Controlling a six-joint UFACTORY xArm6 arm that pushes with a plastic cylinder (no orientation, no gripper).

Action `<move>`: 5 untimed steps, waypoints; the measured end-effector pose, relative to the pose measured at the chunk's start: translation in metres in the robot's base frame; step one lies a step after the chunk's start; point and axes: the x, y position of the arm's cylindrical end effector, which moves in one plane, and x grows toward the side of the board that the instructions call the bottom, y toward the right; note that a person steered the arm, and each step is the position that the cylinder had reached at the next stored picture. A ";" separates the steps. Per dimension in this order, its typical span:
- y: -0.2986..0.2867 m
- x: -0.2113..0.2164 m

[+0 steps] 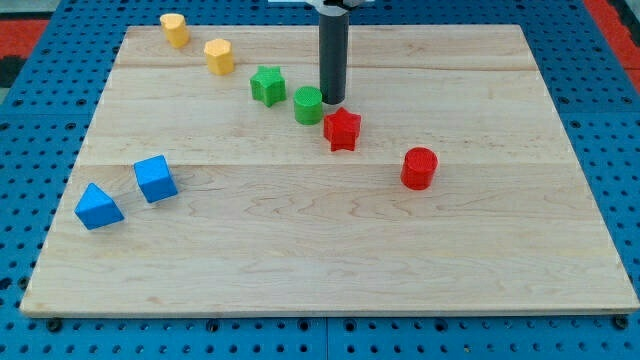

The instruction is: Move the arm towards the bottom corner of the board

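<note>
A wooden board [330, 250] is seen lying on a blue pegboard surface [610, 120]. No pincer is carried by the arm, so no open or closed state can be told; the arm ends in a dark rod [332, 55] that is held upright, entering from the view's top, with my tip [332, 102] set down on the board in its upper middle part.

Just to the view's left of my tip a green cylinder [308, 104] is found, touching or nearly touching the rod. Just below my tip, slightly to the view's right, a red star [342, 129] is placed. Further left of my tip a green star [267, 85] is seen, and beyond it, toward the view's top left, two yellow blocks [219, 56] [175, 30] are lined up. A red cylinder [419, 167] stands below and to the right of my tip, apart from the red star. Well away to the lower left of my tip, a blue cube [155, 179] and a blue wedge-like block [97, 206] are set close together.

The board's bottom corners lie far below my tip; the red star and red cylinder stand on the way to the bottom right one.
</note>
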 end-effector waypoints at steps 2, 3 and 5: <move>0.081 0.046; 0.121 0.047; 0.098 0.046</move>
